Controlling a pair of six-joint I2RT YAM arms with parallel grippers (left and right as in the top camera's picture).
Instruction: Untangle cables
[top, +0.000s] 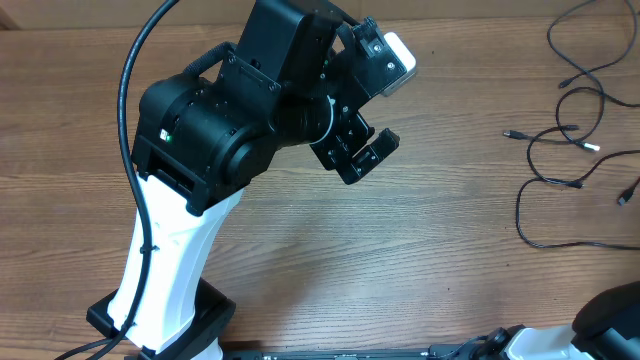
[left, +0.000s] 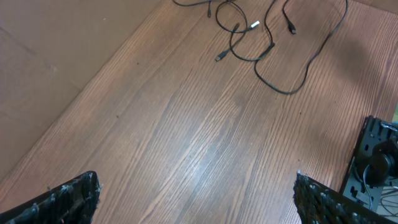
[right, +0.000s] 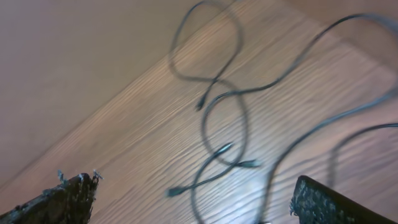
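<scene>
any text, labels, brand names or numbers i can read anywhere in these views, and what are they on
No text can be read in any view.
The small green mark on the black left arm housing: too small to tell whether it is text.
The white block at the left wrist: no lettering shows.
The thin black cables: no labels visible; blurred in the right wrist view.
The brown wooden table: bare grain only.

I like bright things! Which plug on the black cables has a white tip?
The plug in the middle of the cables. Its tip is bright white, while the other plug ends all look darker.
</scene>
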